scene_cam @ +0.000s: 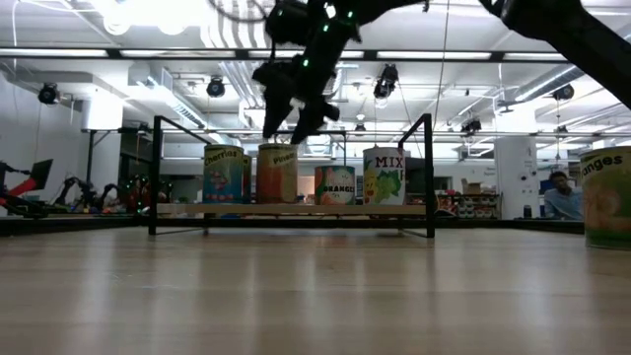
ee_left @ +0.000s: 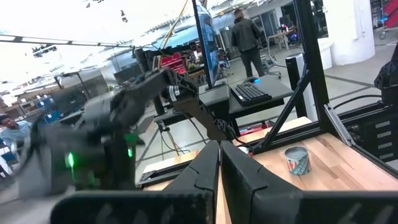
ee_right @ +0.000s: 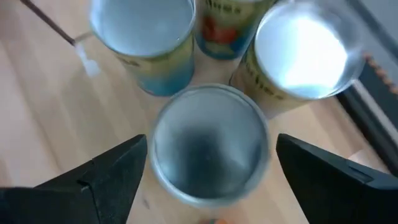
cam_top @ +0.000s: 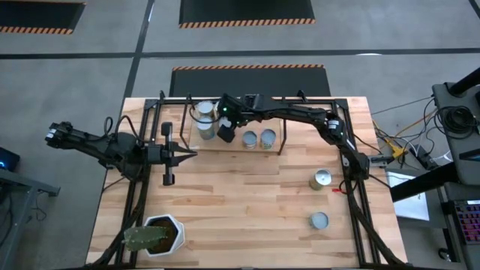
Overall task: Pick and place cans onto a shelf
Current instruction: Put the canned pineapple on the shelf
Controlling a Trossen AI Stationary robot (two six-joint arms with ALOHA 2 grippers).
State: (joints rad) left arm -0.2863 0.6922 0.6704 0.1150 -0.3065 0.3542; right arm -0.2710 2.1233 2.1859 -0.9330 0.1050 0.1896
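Right claw [ee_right: 208, 168] is hanging with its two dark fingers [ee_right: 109, 177] spread wide, one on each side of a silvery-topped round tin can [ee_right: 208, 146] and clear of its wall, so it is released and gripping nothing. That can is standing upright on the low light-wood shelf on thin black rod legs [cam_top: 236, 144], near the shelf's left end, just beside two more cans behind it: a pale-topped tin with a blue and yellow label [ee_right: 142, 37] and a bright-topped tin [ee_right: 301, 53]. Seen from the low camera, the right claw is hovering just above an orange-labelled can [scene_cam: 277, 174] in the row on the shelf. Two further grey-topped cans [cam_top: 258, 138] are sitting side by side farther right on the shelf. Two loose cans [cam_top: 321, 178] are resting on the wooden table [cam_top: 240, 202] near its right edge. Left claw [cam_top: 192, 154] is waiting clenched shut over the table's left side, empty. A white hexagonal plant pot [cam_top: 161, 234] is sitting at the near left corner.
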